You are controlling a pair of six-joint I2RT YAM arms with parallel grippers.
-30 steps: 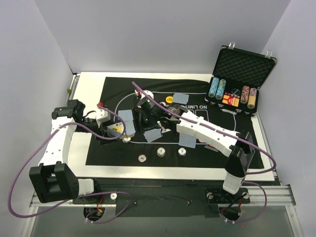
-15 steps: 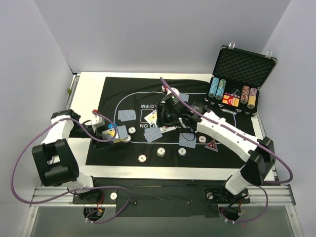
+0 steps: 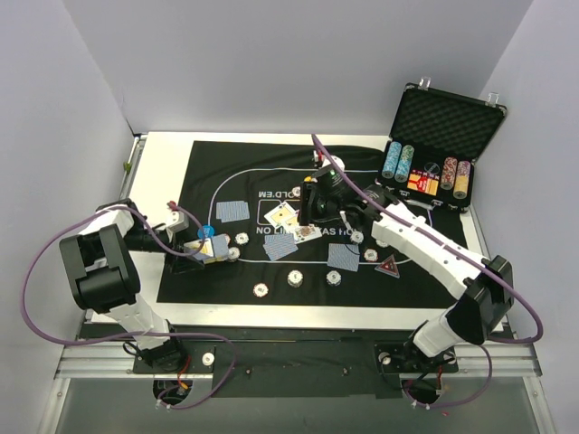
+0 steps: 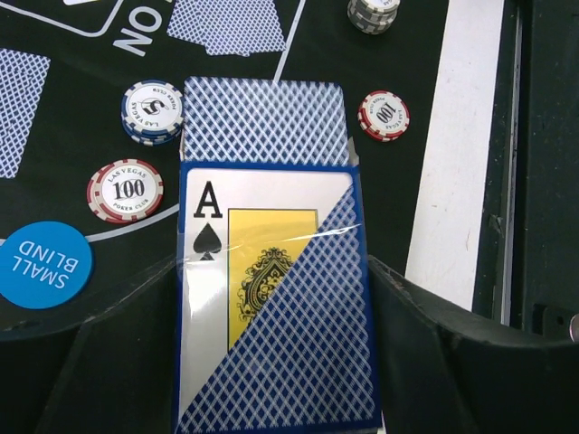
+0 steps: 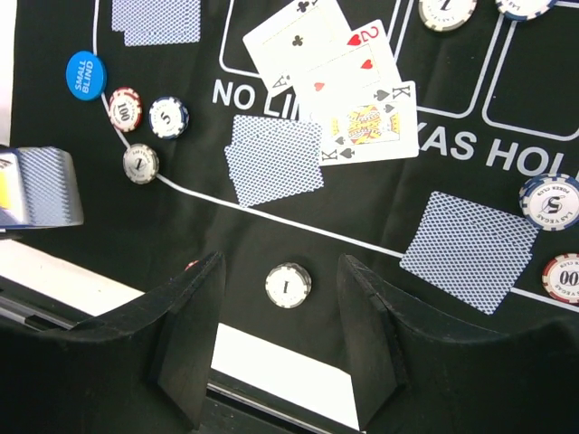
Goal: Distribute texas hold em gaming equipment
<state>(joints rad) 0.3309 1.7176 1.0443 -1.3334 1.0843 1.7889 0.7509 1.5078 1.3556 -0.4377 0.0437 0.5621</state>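
Note:
My left gripper (image 4: 271, 271) is shut on a blue card box (image 4: 268, 298) showing an ace of spades, with blue-backed cards (image 4: 262, 122) sticking out of its far end. It hovers at the mat's left edge (image 3: 197, 250). My right gripper (image 5: 282, 262) stands open above the mat, holding nothing; a white-edged chip (image 5: 289, 285) lies on the mat below the gap. Three face-up cards (image 5: 330, 86) are fanned at the centre. Face-down cards (image 5: 274, 158) lie around them. A blue small-blind disc (image 5: 86, 74) and a red triangle marker (image 3: 389, 266) rest on the mat.
The black printed mat (image 3: 226, 172) covers most of the white table. Chips, some stacked, sit along its near side, others (image 4: 126, 190) beside the card box. An open black case (image 3: 441, 145) with tall chip columns stands at the back right.
My right arm has swung from the left-centre of the mat to the right and back, leaving face-up cards uncovered at the centre. My left arm folded back, keeping the card box at the mat's left.

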